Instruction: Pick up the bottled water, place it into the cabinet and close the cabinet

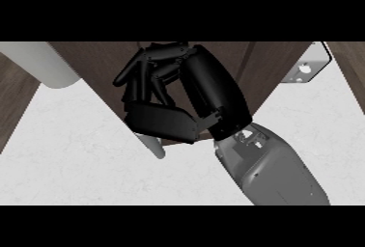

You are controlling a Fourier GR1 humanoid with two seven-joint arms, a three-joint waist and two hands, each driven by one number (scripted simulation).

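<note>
My right hand [187, 91] is up in the middle of the head view, its grey forearm [274, 171] rising from the lower right. Its fingers [143, 72] are bent, lie against the dark wooden cabinet door [107, 62] and hold nothing. Just below the hand, a pale handle [154, 147] sticks out from the door's lower edge. A pale rounded cylinder [43, 62] shows at the top left beside the door; I cannot tell whether it is the bottled water. My left hand is not in sight.
A grey object with holes shows beside the cabinet wood at the upper right. A white marbled surface [78, 164] fills the lower part of the view. Dark wood panels [13, 111] run along the left and right edges.
</note>
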